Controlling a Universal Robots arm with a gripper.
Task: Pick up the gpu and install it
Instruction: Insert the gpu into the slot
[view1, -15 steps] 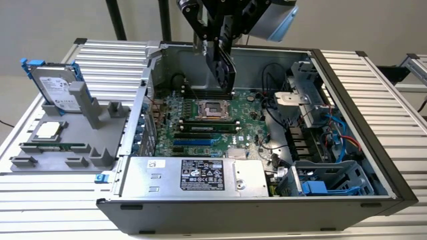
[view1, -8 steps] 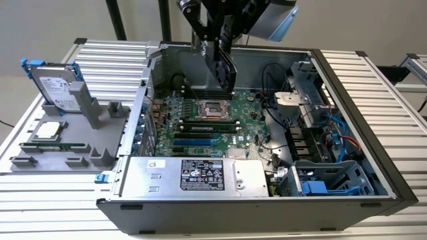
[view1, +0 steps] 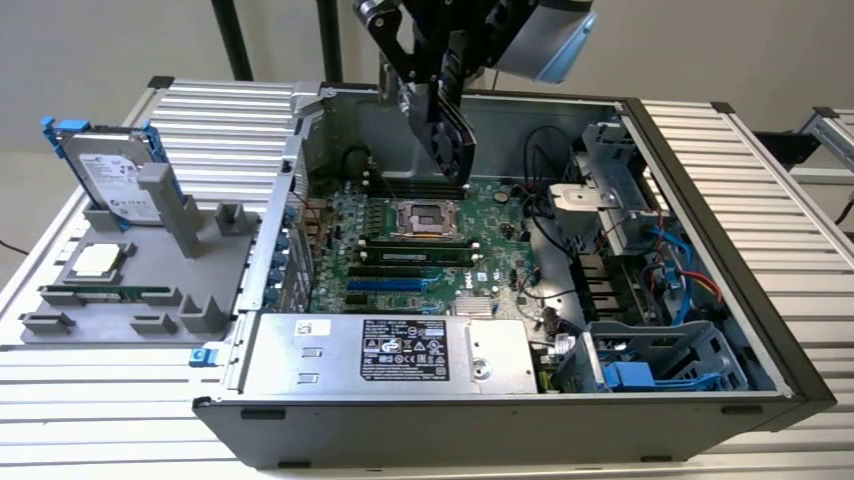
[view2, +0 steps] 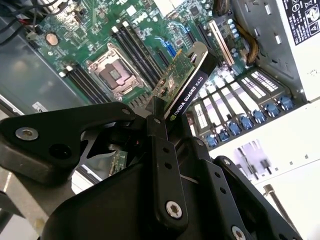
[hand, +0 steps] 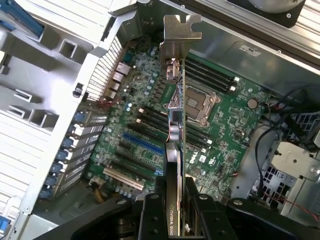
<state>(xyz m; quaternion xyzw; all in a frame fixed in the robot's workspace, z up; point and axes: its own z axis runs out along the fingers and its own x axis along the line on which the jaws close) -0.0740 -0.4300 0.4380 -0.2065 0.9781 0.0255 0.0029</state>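
Observation:
My gripper (view1: 434, 100) hangs over the open computer case, shut on the gpu (view1: 454, 145). The card is held on edge and tilted, with its lower end well above the motherboard (view1: 400, 240) near the empty processor socket (view1: 430, 216). In the first wrist view the gpu (hand: 175, 120) runs away from the gripper (hand: 175, 200), its silver bracket (hand: 181, 35) at the far end and the blue expansion slot (hand: 142, 145) beside it below. In the second wrist view the black fingers (view2: 159, 135) clamp the gpu (view2: 187, 82) by its near end.
A grey fixture (view1: 134, 300) at the exterior view's left carries a hard drive with blue frame (view1: 114, 170), a processor chip (view1: 96, 262) and a memory stick (view1: 107, 295). Inside the case are the power supply (view1: 387, 350), loose cables (view1: 554, 225) and a drive cage (view1: 654, 360).

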